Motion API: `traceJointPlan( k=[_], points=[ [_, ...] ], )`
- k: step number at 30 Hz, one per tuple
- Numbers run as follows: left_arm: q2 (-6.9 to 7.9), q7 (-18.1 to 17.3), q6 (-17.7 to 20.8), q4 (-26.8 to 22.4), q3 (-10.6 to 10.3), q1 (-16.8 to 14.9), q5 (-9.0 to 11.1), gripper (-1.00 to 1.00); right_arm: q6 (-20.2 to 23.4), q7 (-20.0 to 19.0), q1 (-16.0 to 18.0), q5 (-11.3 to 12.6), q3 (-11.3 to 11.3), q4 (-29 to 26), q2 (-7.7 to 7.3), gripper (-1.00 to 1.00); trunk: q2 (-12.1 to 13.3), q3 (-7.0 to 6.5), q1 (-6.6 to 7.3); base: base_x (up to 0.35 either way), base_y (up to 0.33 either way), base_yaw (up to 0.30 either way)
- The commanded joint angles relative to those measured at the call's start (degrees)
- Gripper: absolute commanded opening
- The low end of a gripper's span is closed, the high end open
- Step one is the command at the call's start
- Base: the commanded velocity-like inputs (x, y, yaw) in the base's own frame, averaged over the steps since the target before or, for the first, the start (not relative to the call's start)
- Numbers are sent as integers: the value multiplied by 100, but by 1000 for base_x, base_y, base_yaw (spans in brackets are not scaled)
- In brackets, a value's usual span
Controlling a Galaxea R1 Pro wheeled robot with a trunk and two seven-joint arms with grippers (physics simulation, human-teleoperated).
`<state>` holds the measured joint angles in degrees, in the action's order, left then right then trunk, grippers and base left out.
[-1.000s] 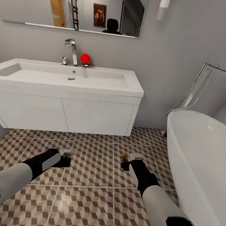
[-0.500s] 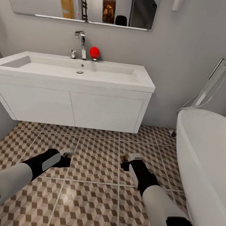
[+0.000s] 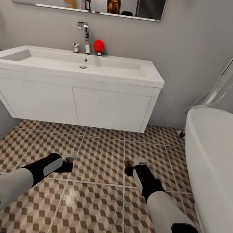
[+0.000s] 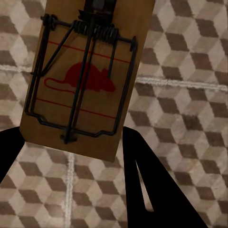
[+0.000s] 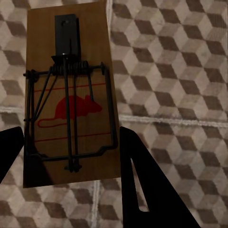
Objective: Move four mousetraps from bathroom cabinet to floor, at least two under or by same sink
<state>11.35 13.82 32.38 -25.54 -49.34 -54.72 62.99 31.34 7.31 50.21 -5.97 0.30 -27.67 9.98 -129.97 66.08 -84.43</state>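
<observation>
Both jaws pinch one mousetrap each, above the bathroom floor.

Left gripper point(image 3: 68, 158) holds the left mousetrap point(image 4: 83, 78) by its near end; right gripper point(image 3: 135, 164) holds the right mousetrap point(image 5: 71, 95) the same way. Each hangs over the cube-pattern bathroom floor point(image 3: 100, 155). Farther, the white sink point(image 3: 79, 65) stands at the wall; the bathtub point(image 3: 217, 159) is on the right.

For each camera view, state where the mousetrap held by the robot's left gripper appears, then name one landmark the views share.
Head view: the mousetrap sits small at the left gripper tip, lower left, above the floor.
Left wrist view: mousetrap large, between the dark fingers.
Right wrist view: a different mousetrap.
Shared landmark: the cube-patterned bathroom floor.
</observation>
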Motion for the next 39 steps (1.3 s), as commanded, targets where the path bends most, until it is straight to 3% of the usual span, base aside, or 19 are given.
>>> traceJointPlan(
  k=[1, 28, 33, 39],
  points=[
    [8, 59, 13, -19, -41, -5, 38, -100, 39, 16, 2, -45, 5, -9, 2, -100, -44, 33, -21, 0, 0, 0],
    [-1, 59, 11, -21, -41, -5, 38, -100, 39, 23, -1, -56, 8, -19, 2, -100, -1127, 763, -614, 0, 0, 0],
    [-1, 63, 7, -21, -41, -6, 38, -100, 36, 16, 1, -61, 15, -241, 2, -100, -1327, 898, -724, 0, 0, 0],
    [-1, 60, 11, -21, -41, -4, 38, -100, 41, 0, 4, -67, 30, -574, 2, -100, -1335, 1086, -740, 0, 0, 0]
  ],
)
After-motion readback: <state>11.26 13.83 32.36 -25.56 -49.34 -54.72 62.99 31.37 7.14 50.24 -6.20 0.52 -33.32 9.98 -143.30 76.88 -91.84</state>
